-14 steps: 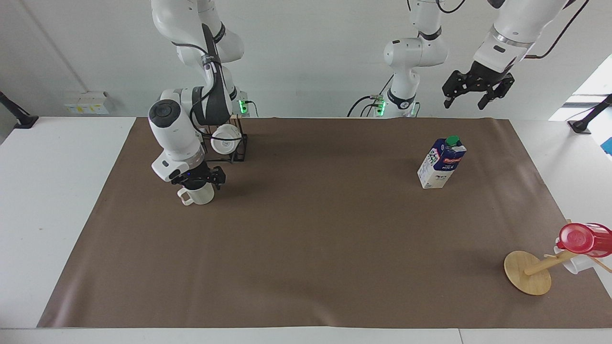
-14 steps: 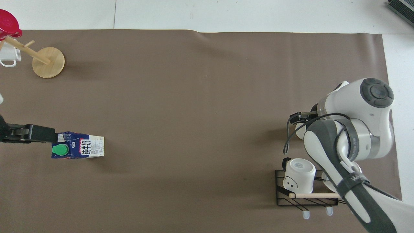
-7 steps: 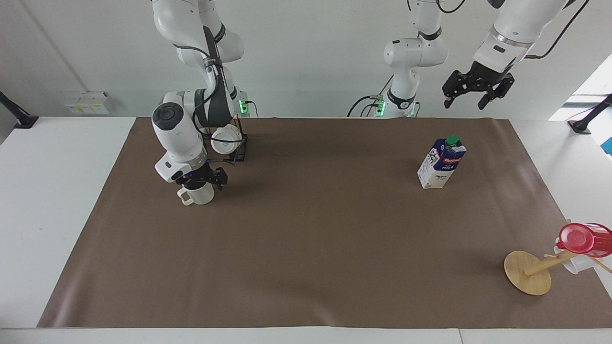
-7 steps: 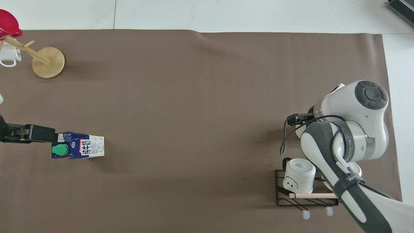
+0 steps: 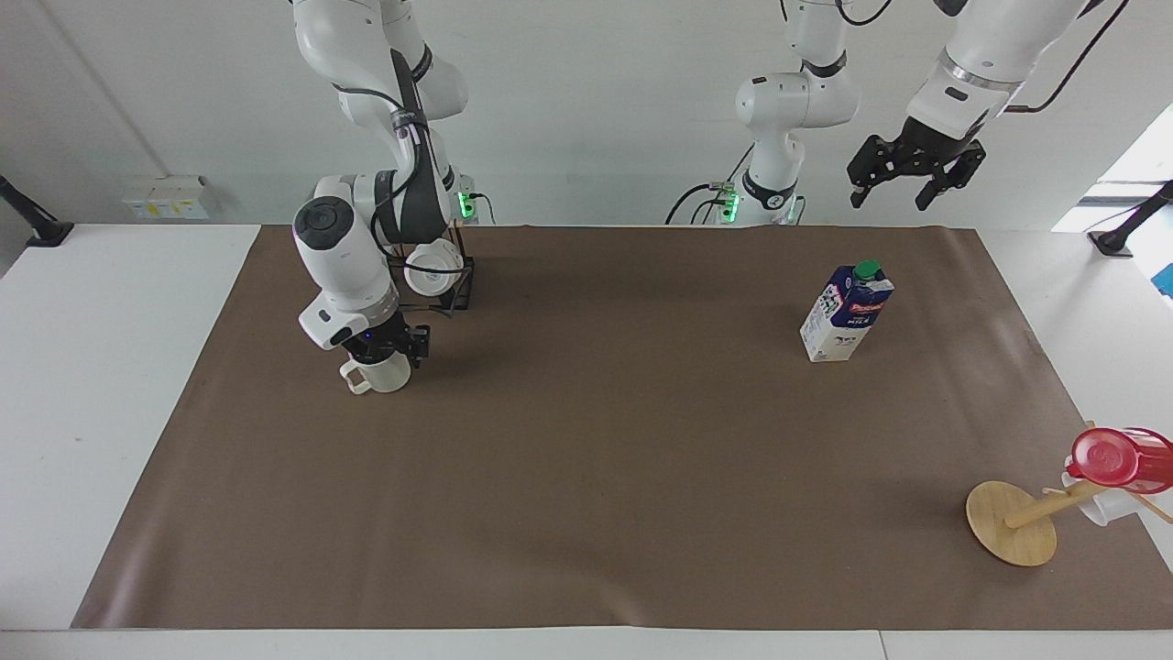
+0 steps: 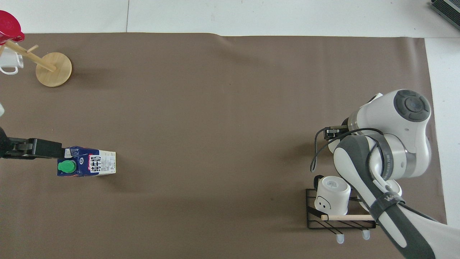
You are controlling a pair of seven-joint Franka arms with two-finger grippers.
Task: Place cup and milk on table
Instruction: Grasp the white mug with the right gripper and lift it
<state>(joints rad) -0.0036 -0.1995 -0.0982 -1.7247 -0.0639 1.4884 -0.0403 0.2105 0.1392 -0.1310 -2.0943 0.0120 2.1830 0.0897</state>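
1. Up in the upper part of the facing view, toward the right arm's end of the table (image 5: 101, 412), the cup (image 5: 380, 374) is standing upright on the brown sheet (image 5: 586, 495). The right gripper (image 5: 389, 348) is sitting directly on top of its rim. I cannot tell whether it is gripping the cup or has let go of it.
2. At the same height in that view, toward the left arm's end, the milk (image 5: 848, 316) is standing on the sheet, well apart from the cup. The left gripper (image 5: 891, 194) is hanging high over the sheet, near the milk. It is spread wide, holding nothing, and waiting.
3. Judging by its look, the cup is behaving as a stiff, glazed, breakable thing:
   - It is light enough for a pinch across the rim wall.
   - It is slippery enough that the pinch should be square.
   - It should be set down softly.
4. The carton is looking heavier if full, with walls that give a little. A hold across two flat sides around mid-height, below the sloped top, seems safest to me, since it is tall and could tip.
5. The cup's axis is running vertically, mouth up under the gripper. Its loop handle is pointing toward the right arm's end of the table.
6. The carton's long axis is also standing vertical, with the green cap on top. Its MILK face is turning toward the lower edge of the facing view.
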